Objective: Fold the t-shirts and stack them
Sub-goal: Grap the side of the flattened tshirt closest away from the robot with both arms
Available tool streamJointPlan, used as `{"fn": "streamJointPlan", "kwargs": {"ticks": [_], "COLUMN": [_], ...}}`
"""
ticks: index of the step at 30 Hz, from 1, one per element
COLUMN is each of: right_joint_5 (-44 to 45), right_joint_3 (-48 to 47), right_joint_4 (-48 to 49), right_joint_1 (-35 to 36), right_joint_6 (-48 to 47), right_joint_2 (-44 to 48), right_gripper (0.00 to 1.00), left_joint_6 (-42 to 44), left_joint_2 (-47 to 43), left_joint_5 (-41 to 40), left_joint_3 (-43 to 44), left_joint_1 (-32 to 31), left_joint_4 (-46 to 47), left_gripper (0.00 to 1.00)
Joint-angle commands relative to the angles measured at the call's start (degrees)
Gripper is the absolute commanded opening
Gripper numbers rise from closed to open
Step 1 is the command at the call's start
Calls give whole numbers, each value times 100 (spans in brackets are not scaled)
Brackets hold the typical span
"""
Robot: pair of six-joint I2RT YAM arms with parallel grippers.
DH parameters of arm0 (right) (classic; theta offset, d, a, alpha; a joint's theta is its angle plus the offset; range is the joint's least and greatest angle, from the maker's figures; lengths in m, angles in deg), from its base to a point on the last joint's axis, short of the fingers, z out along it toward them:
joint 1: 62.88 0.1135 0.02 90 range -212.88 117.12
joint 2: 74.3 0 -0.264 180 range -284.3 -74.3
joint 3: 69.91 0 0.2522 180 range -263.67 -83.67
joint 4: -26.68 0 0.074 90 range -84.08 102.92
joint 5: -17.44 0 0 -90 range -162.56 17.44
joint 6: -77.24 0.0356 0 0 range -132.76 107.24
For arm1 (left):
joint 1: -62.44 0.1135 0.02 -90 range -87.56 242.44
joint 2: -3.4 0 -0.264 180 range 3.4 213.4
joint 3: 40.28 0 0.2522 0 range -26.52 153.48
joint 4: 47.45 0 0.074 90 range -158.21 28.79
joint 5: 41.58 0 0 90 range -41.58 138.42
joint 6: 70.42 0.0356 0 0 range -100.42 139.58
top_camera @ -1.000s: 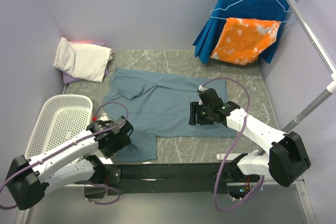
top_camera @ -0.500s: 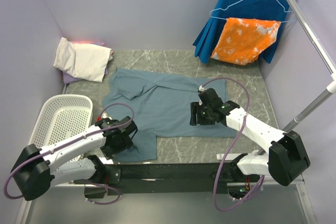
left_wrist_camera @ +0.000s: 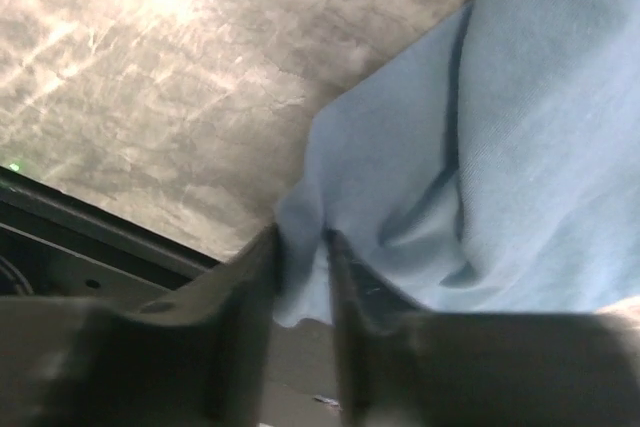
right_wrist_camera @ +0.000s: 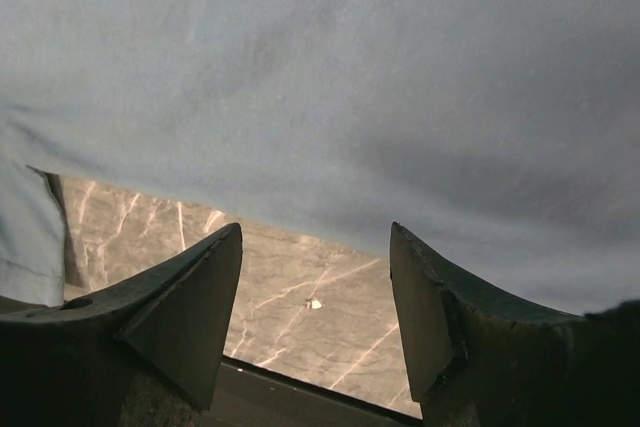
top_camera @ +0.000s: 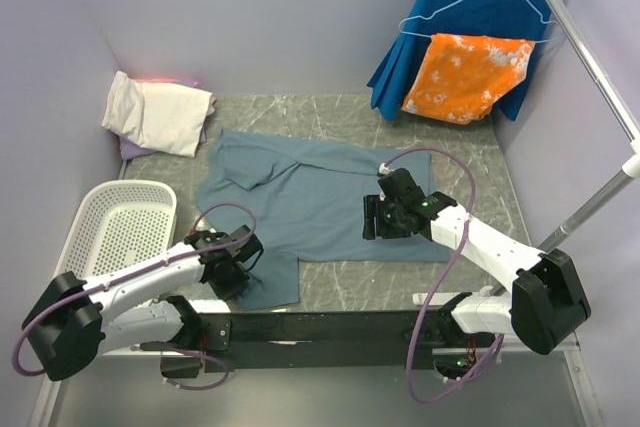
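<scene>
A dusty blue-grey t-shirt (top_camera: 300,192) lies spread flat across the middle of the table. My left gripper (top_camera: 233,272) is at its near left corner. In the left wrist view the two fingers (left_wrist_camera: 345,292) pinch that corner of the shirt (left_wrist_camera: 500,127), so the left gripper (left_wrist_camera: 300,247) is shut on cloth. My right gripper (top_camera: 372,219) hovers open over the shirt's near right hem. The right wrist view shows the right gripper (right_wrist_camera: 315,247) with bare table between its fingertips and the shirt (right_wrist_camera: 320,77) just beyond. A folded cream-white t-shirt (top_camera: 160,112) sits at the back left on a lavender one (top_camera: 130,150).
A white plastic basket (top_camera: 165,192) stands at the near left. A royal-blue pleated garment (top_camera: 450,7) and an orange-and-white cloth (top_camera: 465,77) hang on hangers at the back right. A metal rail (top_camera: 590,62) runs along the right side. Black frame borders the near table edge (left_wrist_camera: 90,232).
My left gripper slid right and down onto the shirt's near left corner and closed on it. The right arm has barely moved.
</scene>
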Motion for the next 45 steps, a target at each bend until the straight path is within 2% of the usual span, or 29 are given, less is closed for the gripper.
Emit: {"fn": "streamJointPlan", "kwargs": {"ticks": [1, 2, 7, 10, 14, 17, 21, 25, 29, 37, 45], "right_joint_5": [269, 374, 1007, 1017, 956, 824, 1278, 1894, 1949, 1746, 1686], "right_joint_3": [-293, -284, -346, -249, 31, 401, 612, 498, 577, 1086, 1648], "right_joint_4": [-79, -106, -448, -449, -396, -290, -501, -1194, -1389, -1091, -555], "right_joint_1": [34, 34, -115, -300, -537, -739, -810, -810, -863, -846, -819], "right_joint_6": [66, 110, 610, 927, 1410, 1902, 2614, 3177, 3599, 4329, 4725], "right_joint_2": [-6, -15, -217, -200, -33, 353, 916, 908, 820, 1180, 1216], "right_gripper": [67, 67, 66, 66, 67, 67, 65, 75, 77, 77, 75], "left_joint_6": [-193, -167, 61, 211, 290, 334, 492, 1026, 1459, 1898, 1978], "left_joint_2": [-265, -300, -423, -476, -599, -748, -731, -643, -520, -783, -862], "left_joint_5": [-7, -86, -499, -631, -763, -711, -657, -781, -833, -983, -869], "left_joint_3": [47, 118, 1231, 2013, 2632, 2667, 2886, 3220, 3203, 3125, 2923], "left_joint_1": [-26, -17, -26, -17, -26, -26, -26, -26, -26, -8, 9], "left_joint_4": [-150, -230, -1081, -1653, -2304, -2296, -2313, -2147, -1830, -1487, -1364], "left_gripper": [10, 1, 1, 1, 1, 1, 1, 1, 1, 1, 1]}}
